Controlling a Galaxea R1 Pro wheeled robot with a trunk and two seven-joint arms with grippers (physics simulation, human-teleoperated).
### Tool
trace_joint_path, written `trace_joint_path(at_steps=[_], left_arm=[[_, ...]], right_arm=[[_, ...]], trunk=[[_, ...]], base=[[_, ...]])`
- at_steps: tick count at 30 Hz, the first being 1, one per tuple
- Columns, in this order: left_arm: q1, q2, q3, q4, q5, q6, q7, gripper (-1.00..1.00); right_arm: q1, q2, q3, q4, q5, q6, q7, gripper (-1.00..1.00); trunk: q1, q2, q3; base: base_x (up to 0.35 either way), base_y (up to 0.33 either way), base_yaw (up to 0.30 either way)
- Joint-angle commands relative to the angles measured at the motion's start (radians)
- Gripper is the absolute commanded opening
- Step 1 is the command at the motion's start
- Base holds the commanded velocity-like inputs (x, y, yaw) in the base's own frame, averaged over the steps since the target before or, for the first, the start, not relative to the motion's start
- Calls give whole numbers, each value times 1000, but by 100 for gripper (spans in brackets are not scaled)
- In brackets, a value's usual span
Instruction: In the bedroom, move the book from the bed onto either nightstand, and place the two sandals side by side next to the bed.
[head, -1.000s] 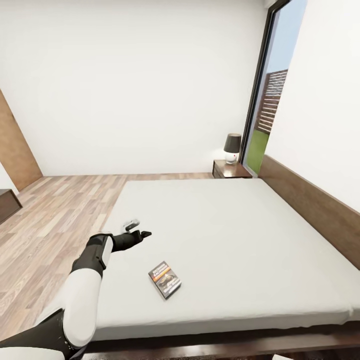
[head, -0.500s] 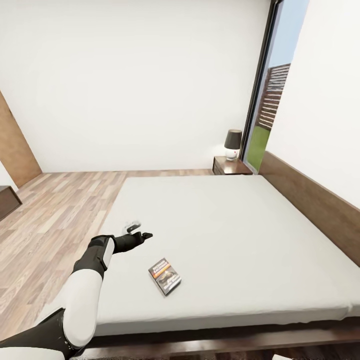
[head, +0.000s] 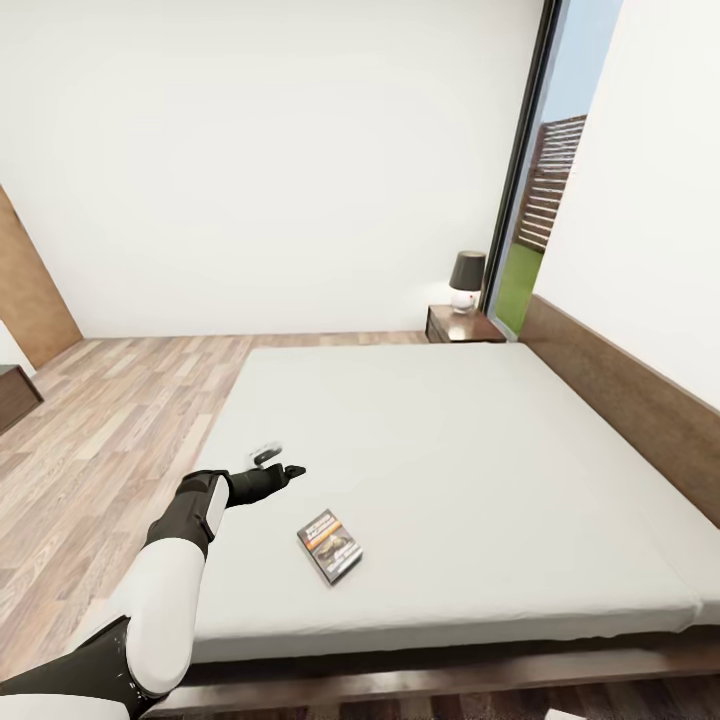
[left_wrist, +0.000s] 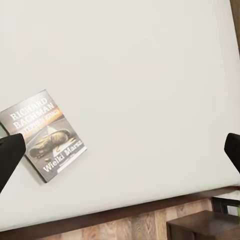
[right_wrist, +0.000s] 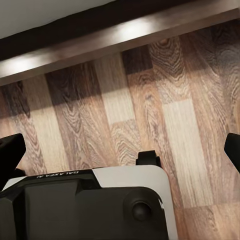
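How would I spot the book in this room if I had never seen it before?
Look at the big bed with the pale grey mattress. Near its foot edge, just beyond the robot's outstretched left end effector, lies a small thin book. It is the sole object on the mattress, with a dark cover, an orange band and white lettering.

Look at the thin dark paperback with the orange band (left_wrist: 44, 135) in your left wrist view, lying flat on the pale grey mattress of the bed (left_wrist: 140, 75): its cover reads "RICHARD BACHMAN" in white capitals across the head. A smaller line runs along the orange band just under that name, reading "STEPHEN KING". Near the foot of the cover stands "Wielki Marsz" in white (the last letters are soft, so take that reading with care). In your head view the same cover (head: 330, 546) shows only a blur of lettering. In your right wrist view, the robot's body carries a small line of capitals reading "GALAXEA AI".
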Motion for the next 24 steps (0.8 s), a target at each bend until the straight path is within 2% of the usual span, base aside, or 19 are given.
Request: trace_joint_path(at_steps=[1,11,14,15,16,18,20,24], left_arm=[[-2,-2,8,-2,-10,5,-10,100],[-2,-2,8,-2,-10,6,-12,100],[-2,-2,8,-2,-10,6,-12,100],[-2,-2,8,-2,-10,6,-12,100],[-2,-2,8,-2,-10,6,-12,100],[-2,-2,8,-2,-10,6,-13,100],[-2,-2,8,-2,-10,6,-13,100],[-2,-2,8,-2,-10,6,-16,100]], right_arm=[[-1,0,-4,0,-5,2,5,100],[-1,-5,-1,-1,5,3,25,100],[-1,-7,0,-1,7,4,97,100],[-1,-8,0,-2,7,4,177,100],[-1,-9,0,-2,7,4,228,100],[-1,-9,0,-2,5,4,281,100],[-1,-10,0,-2,3,3,314,100],[-1,-10,0,-2,2,2,331,100]], trunk=[[1,-2,-4],[1,-2,-19],[1,-2,-24],[1,-2,-26],[1,-2,-27],[1,-2,-30],[1,-2,-34],[1,-2,-40]], base=[[0,0,0],[0,0,0],[0,0,0],[0,0,0],[0,0,0],[0,0,0],[0,0,0],[0,0,0]])
